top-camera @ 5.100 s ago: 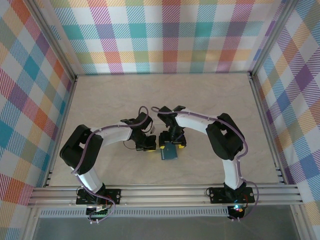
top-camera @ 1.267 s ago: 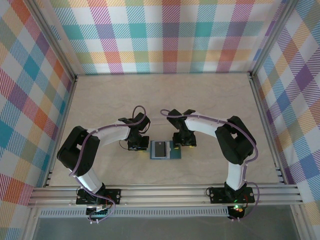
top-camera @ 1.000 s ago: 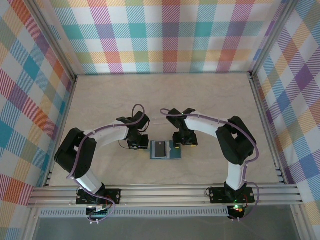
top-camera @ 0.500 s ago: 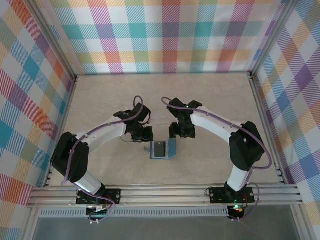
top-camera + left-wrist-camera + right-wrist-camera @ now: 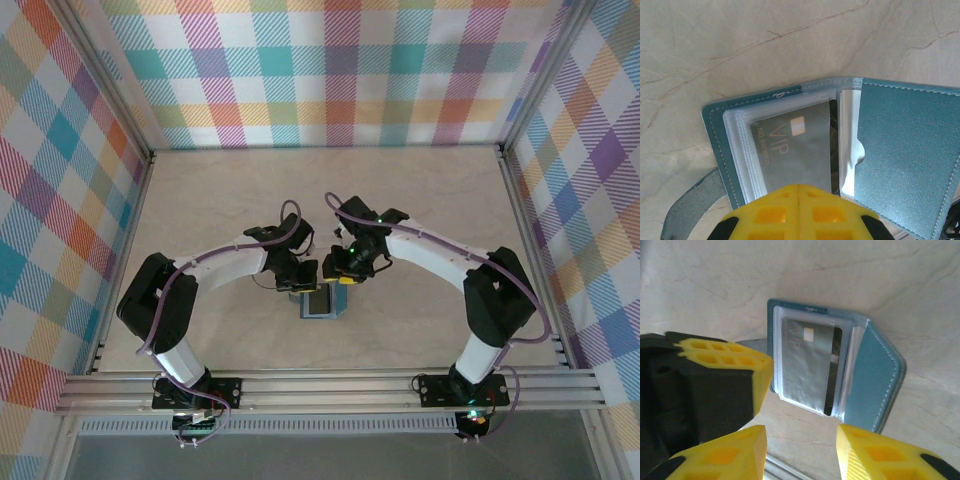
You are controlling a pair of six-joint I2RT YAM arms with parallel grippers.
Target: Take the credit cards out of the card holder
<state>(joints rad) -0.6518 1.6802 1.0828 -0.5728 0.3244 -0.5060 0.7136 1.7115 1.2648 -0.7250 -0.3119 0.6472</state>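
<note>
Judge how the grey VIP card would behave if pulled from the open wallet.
The card looks thin, stiff and glossy, so it would probably slide out flat but slip easily. It sits under a clear sleeve, which may cling. The wallet looks small and light, so it would likely drag along unless held.

My left arm (image 5: 215, 268) and right arm (image 5: 440, 255) wear white shells between black joints, with a purple cable (image 5: 215, 257) running along each. My left tool (image 5: 799, 189) and right tool (image 5: 800, 440) carry yellow fingers (image 5: 875, 452) with square moulded pockets. Black base plates (image 5: 197, 392) sit on the rail (image 5: 330, 388).
</note>
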